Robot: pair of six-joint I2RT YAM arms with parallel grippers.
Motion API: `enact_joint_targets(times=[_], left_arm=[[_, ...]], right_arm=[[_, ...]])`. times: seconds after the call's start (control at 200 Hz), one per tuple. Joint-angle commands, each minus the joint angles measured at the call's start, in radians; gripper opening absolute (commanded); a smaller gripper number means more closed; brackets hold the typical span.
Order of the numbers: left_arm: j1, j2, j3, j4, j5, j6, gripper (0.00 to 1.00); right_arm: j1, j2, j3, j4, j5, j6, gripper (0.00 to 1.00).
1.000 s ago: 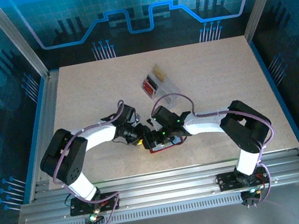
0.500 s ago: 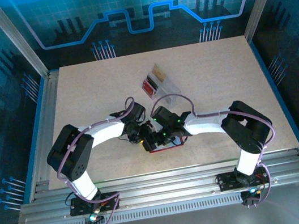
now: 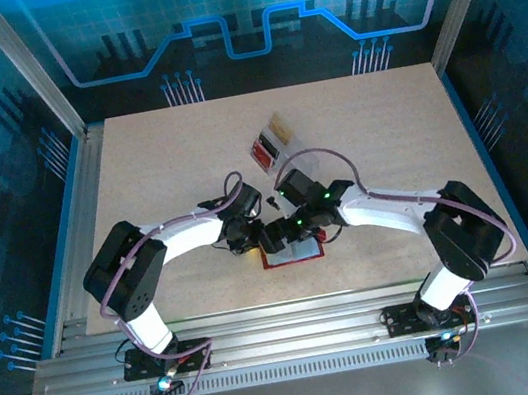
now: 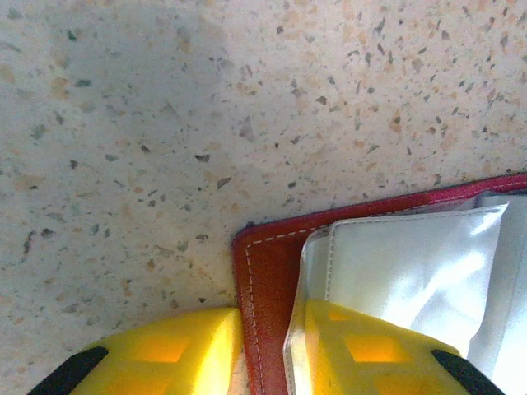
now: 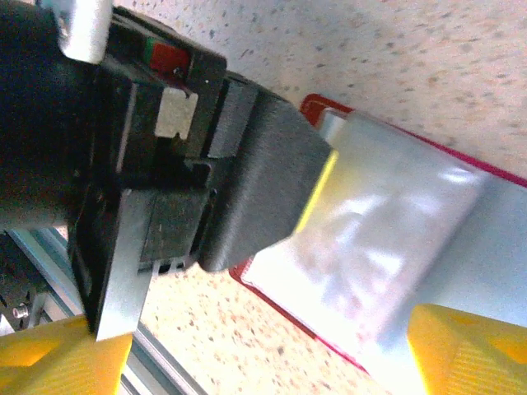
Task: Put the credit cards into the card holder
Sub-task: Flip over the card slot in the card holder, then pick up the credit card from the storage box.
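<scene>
Since the earlier frame the right arm's elbow has swung outward, and the right end effector (image 5: pixel 263 355) now hangs spread wide and empty above the card holder (image 3: pixel 294 253). Dark red with pale stitching, the holder lies open on the desk (image 3: pixel 382 117) near its front edge, a glossy whitish pocket exposed. Nearly closed, the left end effector (image 4: pixel 263 350) pinches the holder's left border.
</scene>
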Motion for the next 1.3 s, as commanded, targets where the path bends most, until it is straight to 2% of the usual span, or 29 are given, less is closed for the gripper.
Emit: enact_joint_targets(times=[0.0,0.12,0.255,0.325,0.465,0.58,0.75,1.086,1.296], left_arm=[[-0.038,0.127,-0.075,0.043,0.030,0.043,0.29],[-0.038,0.132,-0.078,0.054,0.043,0.048,0.29],[-0.037,0.133,-0.075,0.052,0.050,0.055,0.29],[-0.038,0.133,-0.078,0.051,0.050,0.059,0.29],[-0.038,0.138,-0.073,0.052,0.056,0.062,0.29],[-0.038,0.139,-0.075,0.054,0.059,0.063,0.29],[-0.038,0.148,-0.070,0.059,0.074,0.063,0.29],[-0.038,0.147,-0.071,0.062,0.078,0.062,0.28],[-0.038,0.144,-0.071,0.063,0.084,0.061,0.28]], right_arm=[[-0.096,-0.045,0.131,-0.138,0.303,-0.024,0.85],[-0.126,0.004,0.294,-0.253,0.520,-0.076,0.82],[-0.146,0.149,0.522,-0.337,0.709,-0.138,0.78],[-0.166,0.234,0.629,-0.360,0.747,-0.174,0.75],[-0.193,0.405,0.823,-0.441,0.746,-0.219,0.60],[-0.186,0.457,0.859,-0.445,0.754,-0.250,0.59],[-0.178,0.512,0.855,-0.446,0.770,-0.264,0.68],[-0.136,0.596,0.860,-0.451,0.841,-0.270,0.72],[-0.124,0.623,0.866,-0.463,0.897,-0.265,0.71]])
